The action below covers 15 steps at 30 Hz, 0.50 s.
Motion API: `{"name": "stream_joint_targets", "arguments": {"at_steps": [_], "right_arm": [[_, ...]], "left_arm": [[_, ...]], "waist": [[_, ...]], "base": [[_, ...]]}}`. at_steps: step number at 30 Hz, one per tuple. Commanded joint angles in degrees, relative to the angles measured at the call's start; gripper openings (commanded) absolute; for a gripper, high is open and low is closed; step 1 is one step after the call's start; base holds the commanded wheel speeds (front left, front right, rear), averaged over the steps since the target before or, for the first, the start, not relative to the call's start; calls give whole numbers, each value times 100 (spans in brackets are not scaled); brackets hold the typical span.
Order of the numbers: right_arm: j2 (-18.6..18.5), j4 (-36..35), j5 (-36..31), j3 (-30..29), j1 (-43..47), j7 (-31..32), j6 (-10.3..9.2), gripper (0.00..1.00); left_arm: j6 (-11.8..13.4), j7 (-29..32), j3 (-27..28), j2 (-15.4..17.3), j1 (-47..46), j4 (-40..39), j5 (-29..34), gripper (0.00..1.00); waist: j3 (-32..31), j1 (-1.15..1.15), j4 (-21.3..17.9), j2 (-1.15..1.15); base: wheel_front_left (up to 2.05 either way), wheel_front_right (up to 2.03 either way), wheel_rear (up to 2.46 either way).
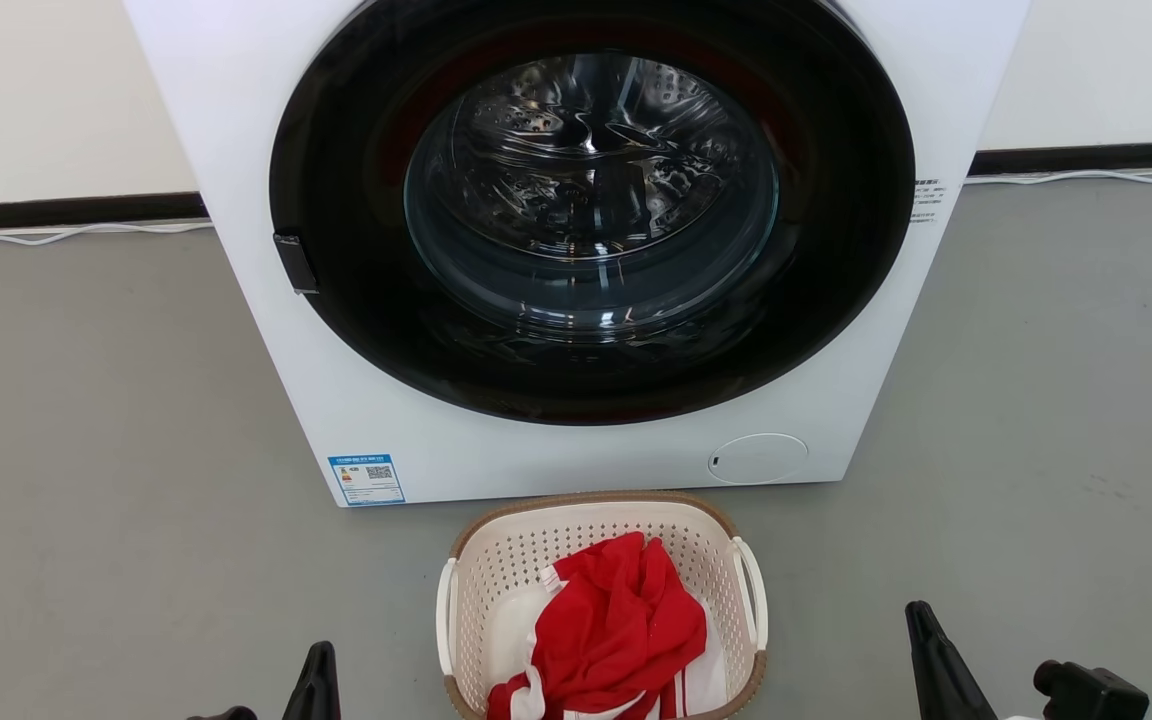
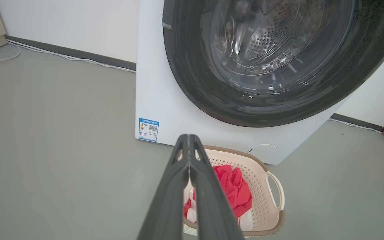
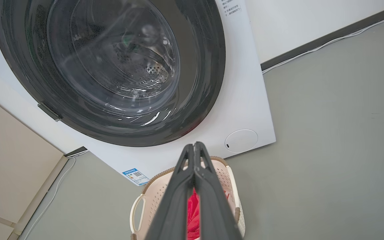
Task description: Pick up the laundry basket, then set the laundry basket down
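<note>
Floor (image 1: 96, 450): grey and smooth. A white cable (image 1: 66, 235) runs along the dark skirting at the wall behind.
Washing machine (image 1: 556, 460): white front-loader standing on the floor against the wall, facing the robot.
Door (image 1: 591, 200): round and black-rimmed, closed. The steel drum shows through the glass. The latch tab is on the robot's left edge of the ring.
Laundry basket (image 1: 591, 497): cream, perforated, with a brown woven-look rim. It sits upright on the floor just in front of the machine's lower edge, centred between the two hands. One white loop handle (image 1: 754, 590) is on each short side.
Garment (image 1: 616, 620): red cloth with white trim, bunched inside the basket, lying toward the near end.
Left hand (image 2: 188, 138): both dark fingers pressed together, tips meeting, nothing between them. In the head view it is low and to the left of the basket, not touching it.
Right hand (image 3: 194, 146): fingers likewise together and empty. In the head view it is low and to the right, apart from the basket.
Round cover (image 1: 758, 458): white disc on the machine's lower right corner, behind the basket.
Sticker (image 1: 367, 479): blue-bordered label with a QR code, on the machine's lower left corner.
</note>
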Motion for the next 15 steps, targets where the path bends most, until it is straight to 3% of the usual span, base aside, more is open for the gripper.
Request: {"name": "stream_joint_targets", "arguments": {"at_steps": [1,15], "right_arm": [[-52,-180,174,-25,-228,45,15,0],[-76,-219,1013,-84,-334,234,18,0]], "left_arm": [[-59,19,78,43,-267,-112,-173,0],[-225,197,169,76,-457,-1,-1100,0]], "waist": [[0,-1,-1,0],[4,-1,-8,0]], "base": [[0,0,0],[0,0,0]]}}
